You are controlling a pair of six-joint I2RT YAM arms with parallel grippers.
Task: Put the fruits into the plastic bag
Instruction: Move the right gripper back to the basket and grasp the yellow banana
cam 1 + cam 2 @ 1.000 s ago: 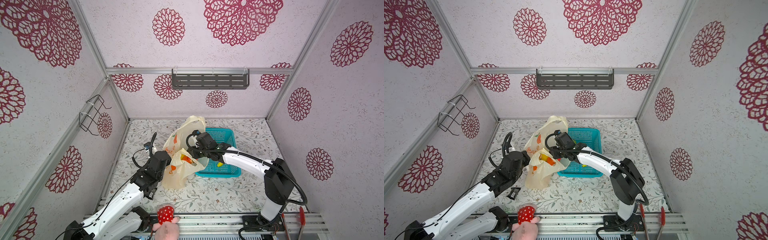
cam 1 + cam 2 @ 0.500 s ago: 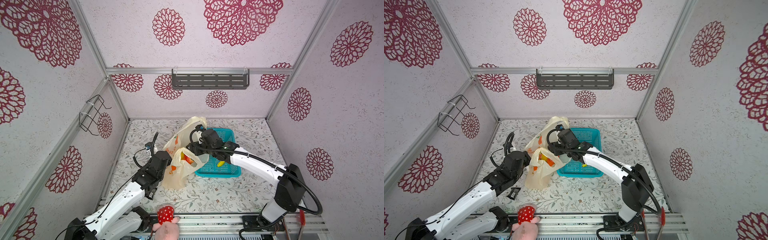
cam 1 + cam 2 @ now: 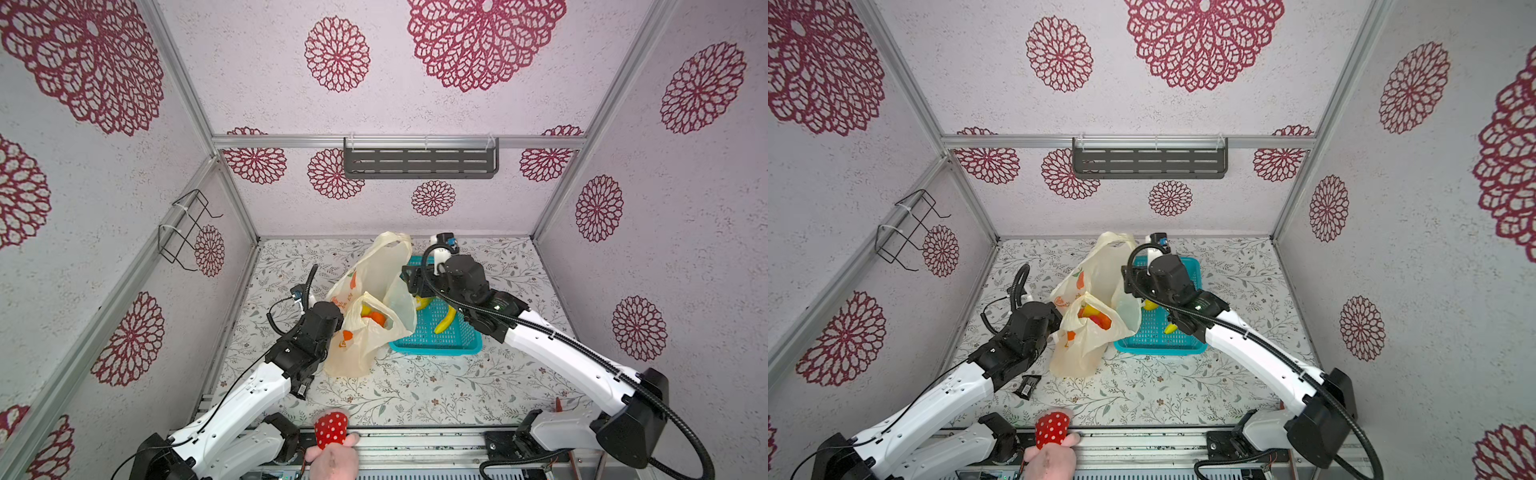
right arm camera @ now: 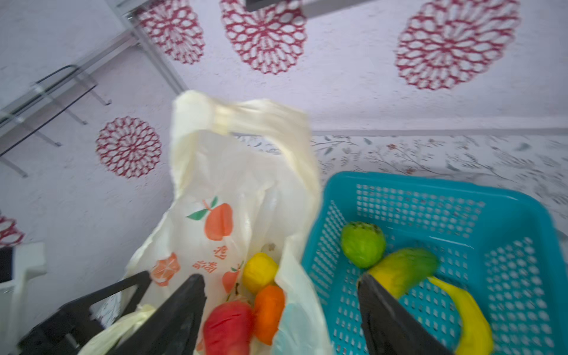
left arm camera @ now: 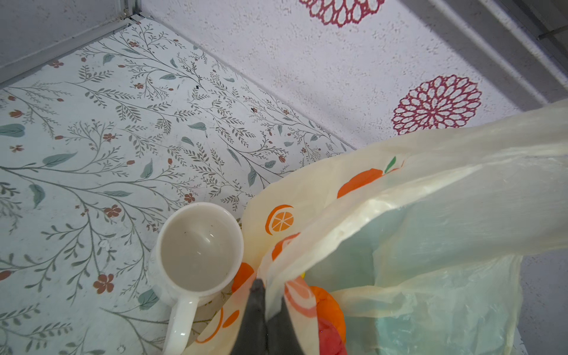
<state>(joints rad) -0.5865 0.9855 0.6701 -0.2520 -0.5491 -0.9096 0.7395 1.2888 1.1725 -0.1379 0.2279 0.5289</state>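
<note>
The pale-yellow plastic bag (image 3: 361, 340) (image 3: 1084, 345) stands open left of the teal basket (image 3: 436, 345). My left gripper (image 5: 269, 289) is shut on the bag's rim (image 5: 307, 246) on its near-left side. Inside the bag lie a yellow round fruit (image 4: 259, 272), an orange (image 4: 269, 310) and a red fruit (image 4: 229, 325). A round green fruit (image 4: 362, 244), a green-yellow one (image 4: 402, 270) and a banana (image 4: 470, 319) lie in the basket (image 4: 430, 196). My right gripper (image 4: 280, 279) (image 3: 409, 276) hangs open and empty above the bag's right edge and the basket's left wall.
A white mug (image 5: 199, 246) stands on the floral table against the bag's left side. A pink plush toy with a red white-dotted top sits (image 3: 331, 430) at the front edge. A small black object (image 3: 1027, 386) lies near my left arm. A wire rack (image 3: 187, 228) hangs on the left wall.
My right gripper has pulled up and back out of the bag's mouth toward the basket, with its jaws wider apart. The left gripper has kept its hold on the bag's rim.
</note>
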